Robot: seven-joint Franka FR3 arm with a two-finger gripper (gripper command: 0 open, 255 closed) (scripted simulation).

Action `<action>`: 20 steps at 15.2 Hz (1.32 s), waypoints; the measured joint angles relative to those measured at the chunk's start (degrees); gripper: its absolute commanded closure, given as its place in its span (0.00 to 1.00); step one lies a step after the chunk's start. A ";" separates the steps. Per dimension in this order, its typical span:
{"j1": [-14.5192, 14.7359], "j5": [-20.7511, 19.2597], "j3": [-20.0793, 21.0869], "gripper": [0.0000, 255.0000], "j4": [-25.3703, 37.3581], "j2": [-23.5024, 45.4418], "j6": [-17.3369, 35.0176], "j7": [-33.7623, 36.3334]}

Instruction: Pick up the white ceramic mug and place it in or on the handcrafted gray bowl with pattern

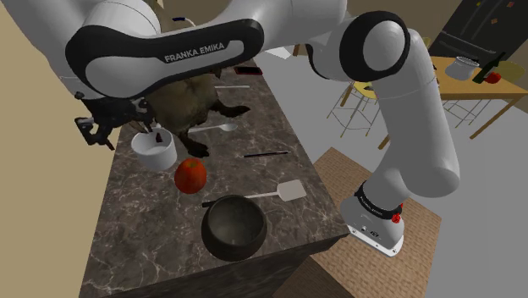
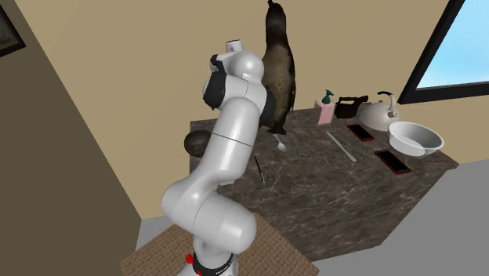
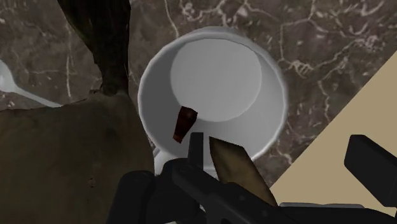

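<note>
The white mug (image 3: 216, 83) stands upright on the marble tabletop (image 3: 305, 38), just beside a brown animal figure (image 3: 63, 159). The claw (image 3: 277, 153) is spread wide, apparently straddling the mug's wall; contact is unclear. The dark bowl (image 1: 233, 227) sits well apart.

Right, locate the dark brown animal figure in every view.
Shoulder view: dark brown animal figure upper middle, under the arm, behind the white mug.
Second exterior view: figure top centre, upright beside the arm.
Wrist view: figure beside the mug.
Shared landmark: white spoon by its base.
</note>
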 measured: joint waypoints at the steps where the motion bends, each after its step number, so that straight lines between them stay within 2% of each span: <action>1: -0.32 -0.47 0.44 0.00 0.19 0.98 0.08 -0.03; 4: -2.11 2.03 1.88 0.00 -2.44 2.48 1.34 0.39; 8: -2.20 2.49 1.94 0.00 -2.44 3.25 1.25 0.60; 9: -2.17 2.50 1.92 1.00 -2.37 3.35 1.19 0.65; 20: -2.20 2.78 2.09 1.00 -2.47 3.35 1.13 0.51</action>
